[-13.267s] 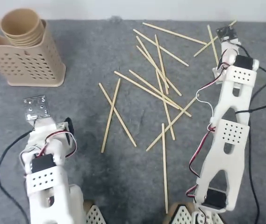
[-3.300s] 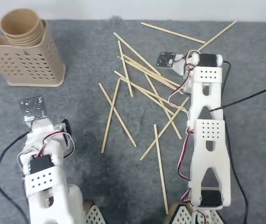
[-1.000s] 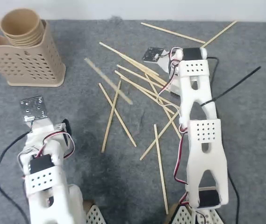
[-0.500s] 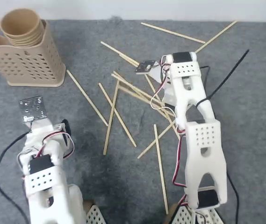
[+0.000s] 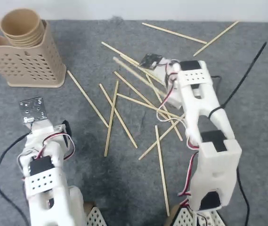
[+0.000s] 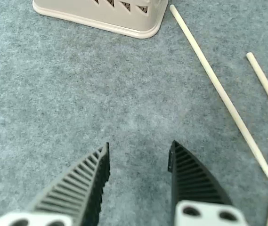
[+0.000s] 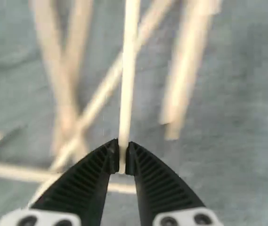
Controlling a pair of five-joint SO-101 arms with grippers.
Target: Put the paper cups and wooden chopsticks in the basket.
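Wooden, light and stiff, a chopstick (image 7: 129,70) is pinched near its end by the right gripper (image 7: 119,157), so pivoting is judged likely; the left gripper (image 6: 138,162) is spread apart.

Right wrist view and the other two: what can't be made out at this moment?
- Right wrist view: the chopstick clamped in the right tool runs out of frame; the chopsticks beyond are blurred, their crossings unclear.
- High view: the right arm covers part of the chopstick pile; the basket is cut by the edge; the stacked paper cups are too tight to count.
- Left wrist view: the basket's upper part is cut off.
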